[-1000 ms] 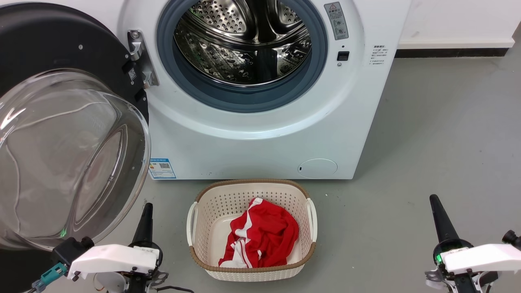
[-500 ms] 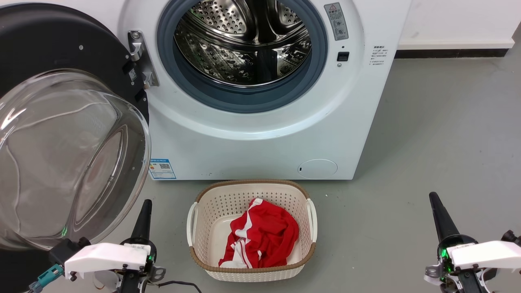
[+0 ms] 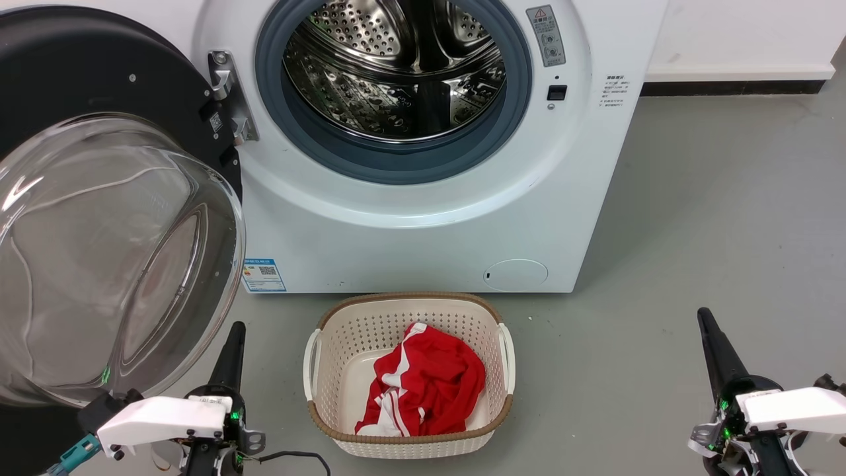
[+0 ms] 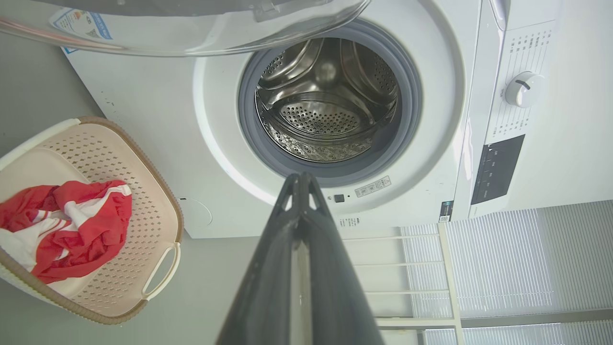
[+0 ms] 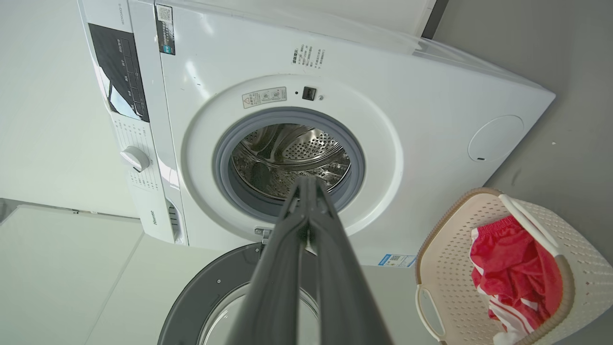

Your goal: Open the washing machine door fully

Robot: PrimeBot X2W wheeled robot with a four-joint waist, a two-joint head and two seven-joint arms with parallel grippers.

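step: opening looks finished — washing machine door (image 3: pixel 112 218) hangs wide, left of the white machine (image 3: pixel 429 238) | left gripper (image 3: pixel 236 330), right gripper (image 3: pixel 706 318): fingers pressed together, empty | next: at most a light nudge outward

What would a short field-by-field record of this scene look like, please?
door: swung wide open, glass bulge facing outward
drum: exposed
basket: on floor in front of washing machine, holds red-and-white garment
left gripper: jaws shut, empty, low beside door glass
right gripper: jaws shut, empty, low over floor
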